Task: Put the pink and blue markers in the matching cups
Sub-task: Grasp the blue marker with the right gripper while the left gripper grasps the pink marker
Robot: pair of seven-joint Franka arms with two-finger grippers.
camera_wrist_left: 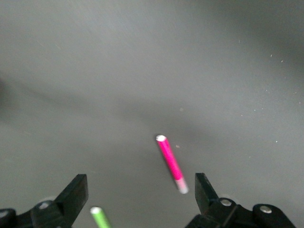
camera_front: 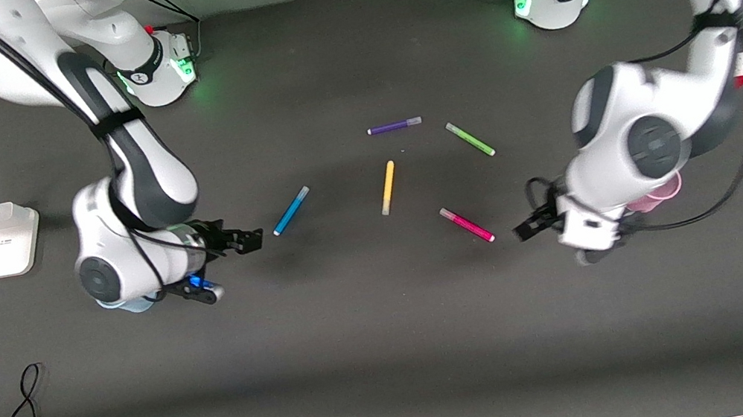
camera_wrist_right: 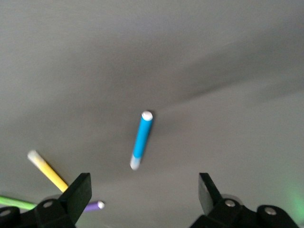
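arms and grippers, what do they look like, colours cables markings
Both are glossy white Franka arms with dark grey joint sections, black cables strapped along them, and green lights at the round bases. The left gripper and right gripper have black wedge-shaped fingers. A blue light shows by the right gripper.

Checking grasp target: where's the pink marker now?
The pink marker lies flat on the table, nearer the front camera than the yellow marker, well below the open left pincer.

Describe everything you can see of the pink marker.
The pink marker is a thin magenta pen with a pale cap at one end and a white tip at the other. It lies flat and slanted on the dark table, alone, touching nothing else. The open left gripper is well above it, not holding it.
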